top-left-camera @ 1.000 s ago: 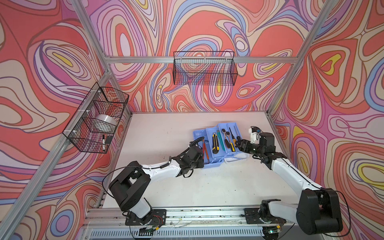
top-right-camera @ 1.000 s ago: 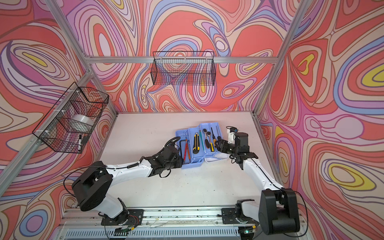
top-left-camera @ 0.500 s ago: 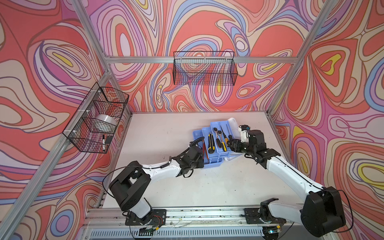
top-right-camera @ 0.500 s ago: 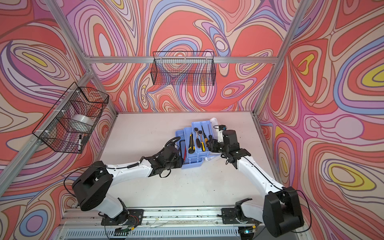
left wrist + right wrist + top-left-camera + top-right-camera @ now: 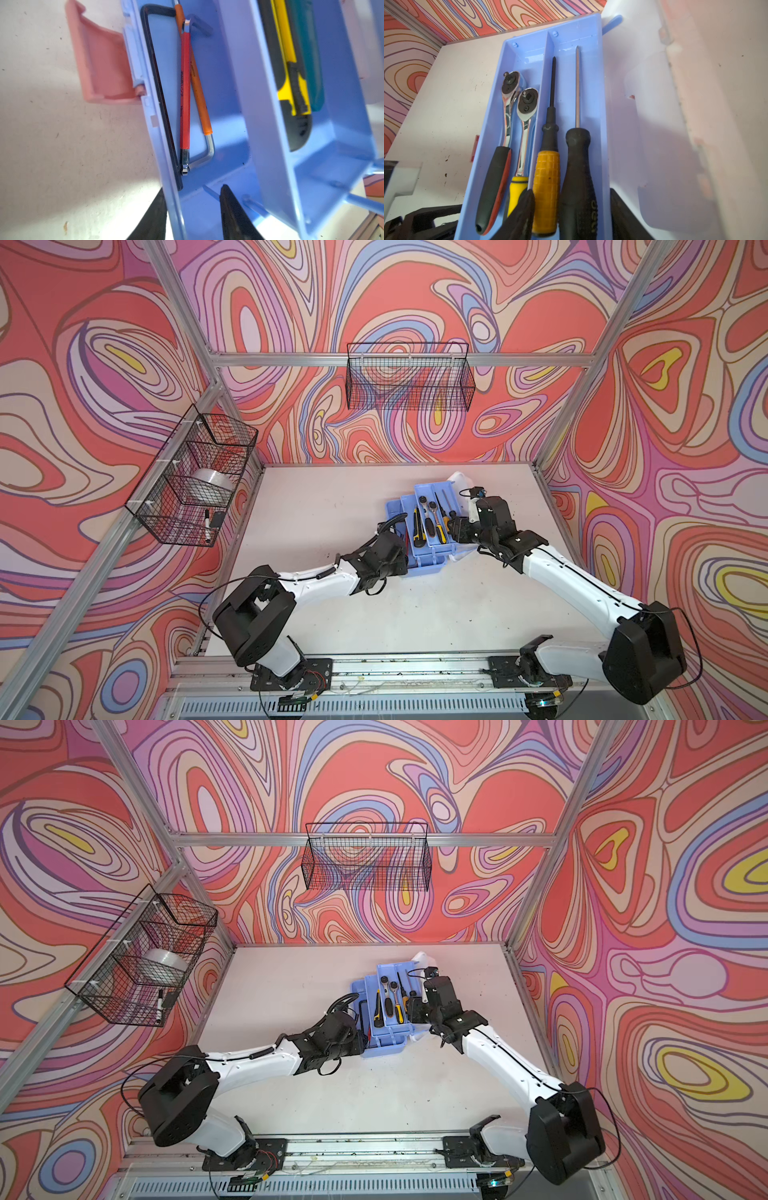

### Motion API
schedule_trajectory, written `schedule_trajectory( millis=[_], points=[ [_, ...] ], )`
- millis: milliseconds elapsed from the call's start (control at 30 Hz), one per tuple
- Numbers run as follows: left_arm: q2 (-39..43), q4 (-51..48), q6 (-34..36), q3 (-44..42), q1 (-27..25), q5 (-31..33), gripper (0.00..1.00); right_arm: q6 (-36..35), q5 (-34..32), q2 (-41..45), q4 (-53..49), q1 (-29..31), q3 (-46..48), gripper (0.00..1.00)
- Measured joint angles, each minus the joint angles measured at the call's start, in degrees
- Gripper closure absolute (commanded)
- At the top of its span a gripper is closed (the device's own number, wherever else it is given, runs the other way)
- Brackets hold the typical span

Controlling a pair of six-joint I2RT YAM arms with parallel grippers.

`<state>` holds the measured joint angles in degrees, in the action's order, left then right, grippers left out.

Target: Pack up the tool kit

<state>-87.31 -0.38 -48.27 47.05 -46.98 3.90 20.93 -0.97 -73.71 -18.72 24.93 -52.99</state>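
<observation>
Toward the back right of the table (image 5: 332,497), looking at the tool kit (image 5: 428,564) lying open, white lid (image 5: 654,104) tipped back, pink latch (image 5: 99,62) hanging off the side. Over to the left gripper (image 5: 192,188): spread, straddling the base wall beside the hex keys (image 5: 185,93), not squeezing. Now the right gripper (image 5: 571,191): pinching the near end of the blue tray (image 5: 591,83), one finger at the divider, one outside the wall. Aboard: two ratchets (image 5: 510,83), two screwdrivers (image 5: 547,187). Next tray along, a yellow utility knife (image 5: 291,83).
</observation>
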Motion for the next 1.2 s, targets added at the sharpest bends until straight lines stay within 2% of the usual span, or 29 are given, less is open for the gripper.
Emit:
schedule_trajectory(
  millis=[233,300,467,600,833,1067,1200],
  points=[
    [12.0,-3.1,0.0,-0.1,0.0,5.2,0.56,-0.1,-2.8,-1.2,-1.9,1.9,-1.7,0.44],
    [13.0,-4.2,1.0,1.8,-0.1,5.9,0.54,0.0,-3.5,-1.4,-2.2,2.3,-1.9,0.44],
    [8.9,-6.9,4.7,12.2,0.0,6.0,0.53,0.0,-5.1,-2.7,-2.3,3.6,-3.1,0.44],
    [3.7,-7.5,6.2,17.9,0.9,3.7,0.53,0.0,-6.0,-3.4,-2.3,4.9,-3.6,0.44],
    [-5.1,-9.7,6.3,22.5,3.8,-0.5,0.59,0.0,-7.8,-4.0,-2.8,6.0,-4.4,0.44],
    [-8.9,-11.1,6.8,26.0,4.8,-2.5,0.62,-0.3,-9.3,-4.9,-3.6,6.8,-5.5,0.44],
    [-10.7,-11.3,7.4,28.4,5.1,-3.3,0.68,-0.5,-10.0,-5.5,-3.9,7.4,-6.2,0.44]
  ],
)
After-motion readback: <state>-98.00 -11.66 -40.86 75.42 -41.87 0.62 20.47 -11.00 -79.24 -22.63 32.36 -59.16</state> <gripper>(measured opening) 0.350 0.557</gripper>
